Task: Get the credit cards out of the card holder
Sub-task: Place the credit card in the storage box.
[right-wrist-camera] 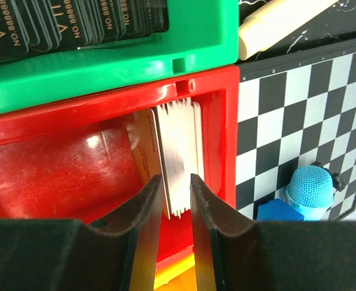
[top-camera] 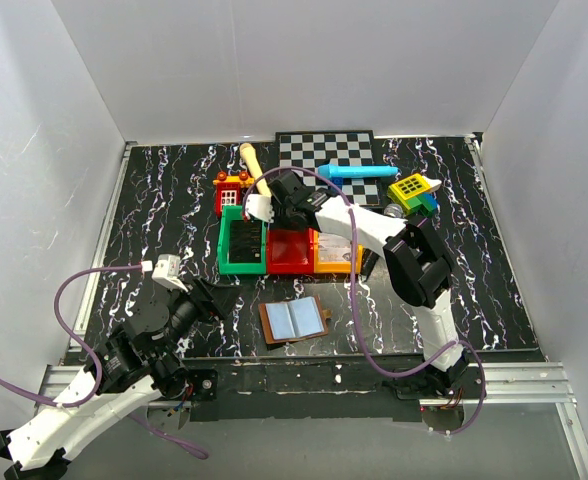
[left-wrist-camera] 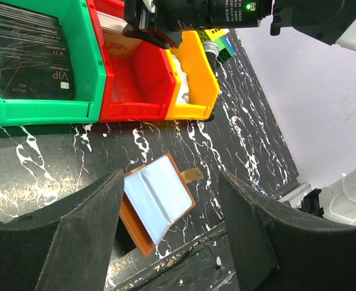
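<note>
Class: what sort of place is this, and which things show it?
Probably a robot test booth: white walls around a marbled table, two bolted-down arms, plastic bins of cards.

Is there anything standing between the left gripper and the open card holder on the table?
Nothing visible does. The left gripper hangs open, and the card holder lies open on the table straight ahead of its fingers; the bins stand farther back.

Glossy plastic red bin, leathery card holder.
</note>
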`<control>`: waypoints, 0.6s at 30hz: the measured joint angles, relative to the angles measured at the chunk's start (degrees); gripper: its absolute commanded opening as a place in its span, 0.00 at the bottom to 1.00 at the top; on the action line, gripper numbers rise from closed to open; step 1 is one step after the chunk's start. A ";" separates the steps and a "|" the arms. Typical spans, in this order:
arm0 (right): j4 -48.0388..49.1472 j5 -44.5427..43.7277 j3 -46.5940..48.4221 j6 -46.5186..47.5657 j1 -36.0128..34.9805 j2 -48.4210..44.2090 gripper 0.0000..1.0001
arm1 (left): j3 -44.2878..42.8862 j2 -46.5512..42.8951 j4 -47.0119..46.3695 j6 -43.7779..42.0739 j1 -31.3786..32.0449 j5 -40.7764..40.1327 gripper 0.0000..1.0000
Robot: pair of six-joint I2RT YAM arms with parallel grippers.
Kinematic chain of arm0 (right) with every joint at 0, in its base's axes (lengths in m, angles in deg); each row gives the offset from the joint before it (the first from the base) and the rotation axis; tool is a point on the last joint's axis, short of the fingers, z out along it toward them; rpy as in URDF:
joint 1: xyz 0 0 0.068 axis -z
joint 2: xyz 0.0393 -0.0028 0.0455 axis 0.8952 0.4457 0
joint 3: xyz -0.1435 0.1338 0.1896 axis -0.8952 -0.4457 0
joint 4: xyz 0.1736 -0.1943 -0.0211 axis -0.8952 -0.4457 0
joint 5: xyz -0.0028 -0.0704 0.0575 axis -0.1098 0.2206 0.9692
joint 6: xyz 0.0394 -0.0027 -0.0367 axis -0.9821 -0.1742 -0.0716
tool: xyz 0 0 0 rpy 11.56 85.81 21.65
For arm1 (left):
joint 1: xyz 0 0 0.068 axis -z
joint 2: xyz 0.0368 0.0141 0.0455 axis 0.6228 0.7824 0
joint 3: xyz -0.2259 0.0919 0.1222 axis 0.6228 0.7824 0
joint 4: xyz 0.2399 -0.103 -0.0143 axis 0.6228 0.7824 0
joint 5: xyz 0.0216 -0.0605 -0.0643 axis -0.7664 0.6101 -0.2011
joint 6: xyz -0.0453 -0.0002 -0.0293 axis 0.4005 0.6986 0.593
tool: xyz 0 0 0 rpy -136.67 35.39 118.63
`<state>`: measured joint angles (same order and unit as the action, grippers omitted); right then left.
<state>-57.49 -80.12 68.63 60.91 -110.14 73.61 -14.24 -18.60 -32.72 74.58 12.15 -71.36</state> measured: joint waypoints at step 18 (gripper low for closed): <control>3.54 -6.93 1.33 -1.95 -0.11 1.03 0.36 | 0.02 0.20 -0.02 0.00 0.00 0.04 0.64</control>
<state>-53.95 -87.05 69.96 58.96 -110.25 74.64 -14.22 -18.40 -32.74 74.58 12.15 -71.31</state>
